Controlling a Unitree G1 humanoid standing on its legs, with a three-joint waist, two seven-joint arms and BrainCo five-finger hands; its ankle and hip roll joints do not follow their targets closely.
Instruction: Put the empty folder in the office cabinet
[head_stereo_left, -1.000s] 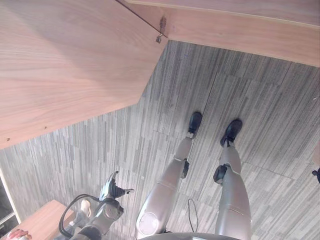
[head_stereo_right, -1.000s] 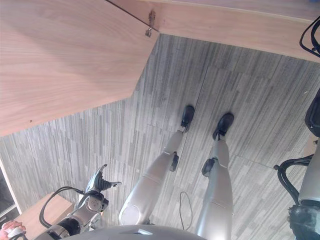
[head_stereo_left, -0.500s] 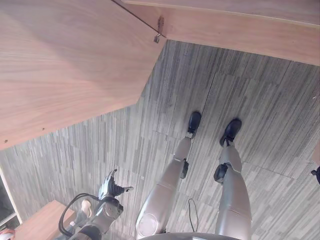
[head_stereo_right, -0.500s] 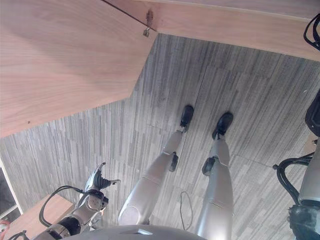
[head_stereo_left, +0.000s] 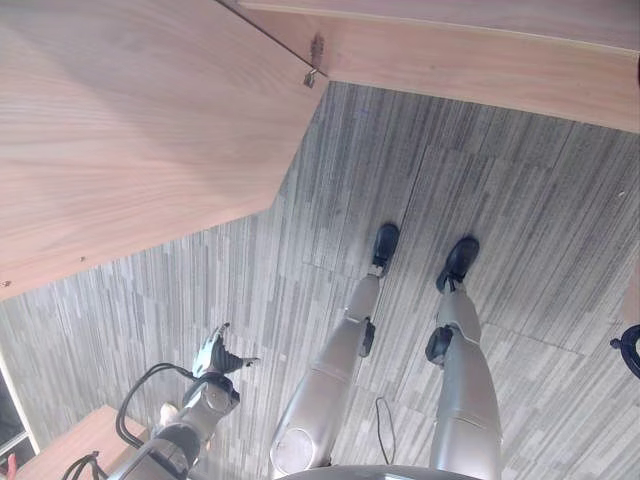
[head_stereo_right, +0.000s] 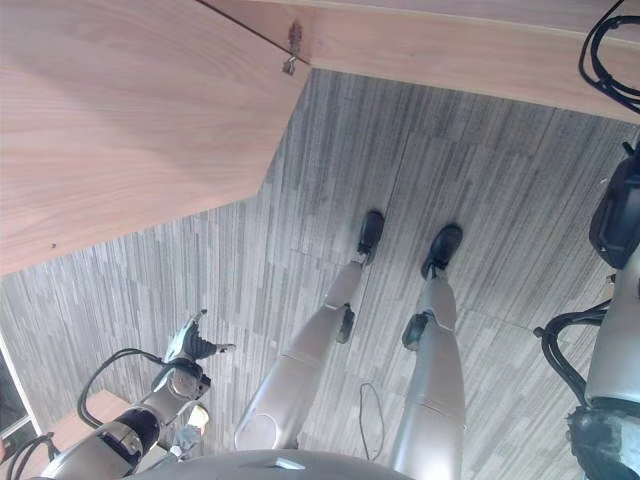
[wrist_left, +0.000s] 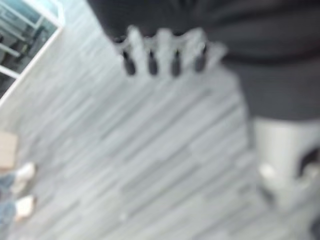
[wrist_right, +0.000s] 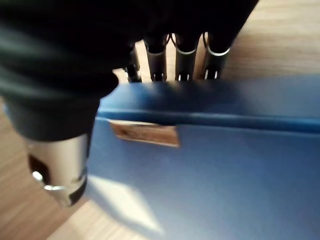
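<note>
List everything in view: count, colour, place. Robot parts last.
cabinet door: one, light wood, upper left
hinge: one, metal, at the door's corner
carpet floor: one, grey striped, below the robot
wooden surface: one, light wood, lower left corner
blue folder: one, blue with tan label, against the right hand
person's shoes: two, white, on the carpet
left hand: one, silver, open, above the carpet
right hand: one, dark-covered, at the folder's edge

Blue flat folder (wrist_right: 215, 170): cut off by the frame's edges.
Right hand (wrist_right: 165, 55): fingertips hidden behind the folder's top edge.
Left hand (wrist_left: 165, 50): blurred fingers over grey striped floor (wrist_left: 150, 160).
</note>
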